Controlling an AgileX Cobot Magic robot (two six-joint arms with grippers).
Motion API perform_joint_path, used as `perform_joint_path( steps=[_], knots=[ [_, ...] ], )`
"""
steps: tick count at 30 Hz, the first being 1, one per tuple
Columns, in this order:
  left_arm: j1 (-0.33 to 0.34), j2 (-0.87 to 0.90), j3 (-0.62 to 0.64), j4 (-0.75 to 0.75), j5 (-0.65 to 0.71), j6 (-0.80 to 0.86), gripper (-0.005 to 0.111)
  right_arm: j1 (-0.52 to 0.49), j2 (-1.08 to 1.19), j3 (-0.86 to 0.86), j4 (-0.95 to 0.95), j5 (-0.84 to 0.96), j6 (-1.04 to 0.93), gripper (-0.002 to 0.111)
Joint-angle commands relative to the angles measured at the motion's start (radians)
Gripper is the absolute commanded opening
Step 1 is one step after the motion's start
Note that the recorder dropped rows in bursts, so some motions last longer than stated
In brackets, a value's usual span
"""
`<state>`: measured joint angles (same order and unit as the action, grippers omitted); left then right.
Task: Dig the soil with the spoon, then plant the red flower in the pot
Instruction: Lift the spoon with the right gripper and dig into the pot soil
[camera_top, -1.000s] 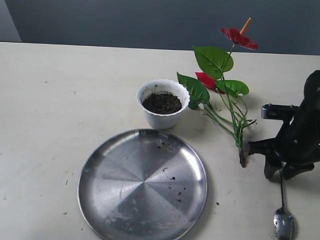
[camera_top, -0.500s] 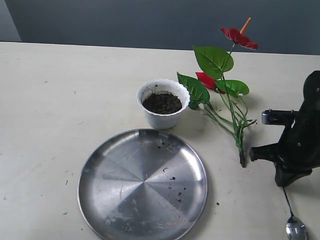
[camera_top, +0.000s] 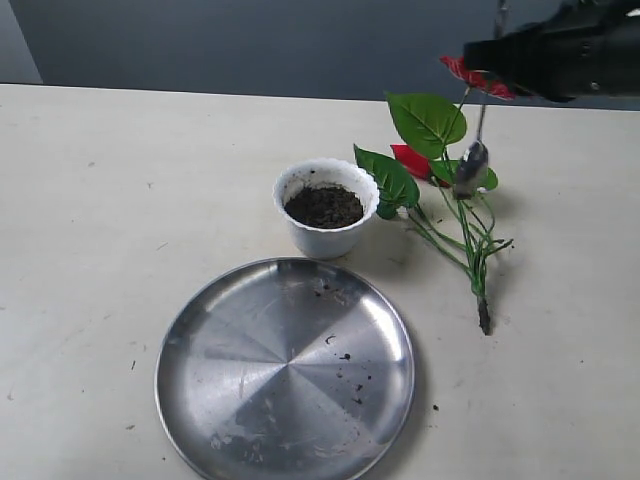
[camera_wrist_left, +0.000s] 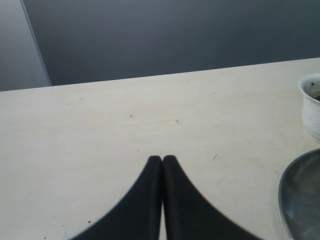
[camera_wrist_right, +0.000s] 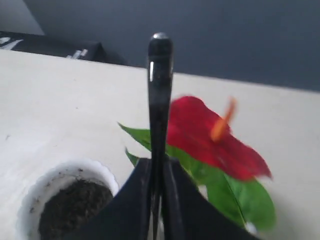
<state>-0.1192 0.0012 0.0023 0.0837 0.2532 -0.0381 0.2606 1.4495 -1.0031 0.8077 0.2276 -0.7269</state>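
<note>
Spoon lifted, digging not begun.
Right pincer (camera_wrist_right: 156, 172) grasped the spoon (camera_top: 471, 165) above the red flower (camera_top: 455, 180); soil (camera_top: 324, 206) undug, left pincer (camera_wrist_left: 162, 161) clenched empty.

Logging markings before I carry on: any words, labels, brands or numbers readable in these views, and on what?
None readable.
Dark object at the table's far edge, right wrist view: white marks, too blurred to read.
Pot, plate, spoon, right gripper: no text visible.
</note>
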Motion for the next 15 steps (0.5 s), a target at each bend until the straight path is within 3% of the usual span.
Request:
perform_joint_path(
  steps=[1,8,15],
  knots=[
    [-0.005,-0.001,-0.002,0.001,-0.014,-0.004,0.001,0.131,0.157,-0.114,0.121,-0.073,-0.286,-0.001],
    [-0.005,-0.001,-0.002,0.001,-0.014,-0.004,0.001,0.234,0.387,-0.309,0.118,-0.099,-0.316,-0.001],
    [-0.005,-0.001,-0.002,0.001,-0.014,-0.004,0.001,0.283,0.487,-0.373,0.118,-0.108,-0.325,-0.001]
  ],
)
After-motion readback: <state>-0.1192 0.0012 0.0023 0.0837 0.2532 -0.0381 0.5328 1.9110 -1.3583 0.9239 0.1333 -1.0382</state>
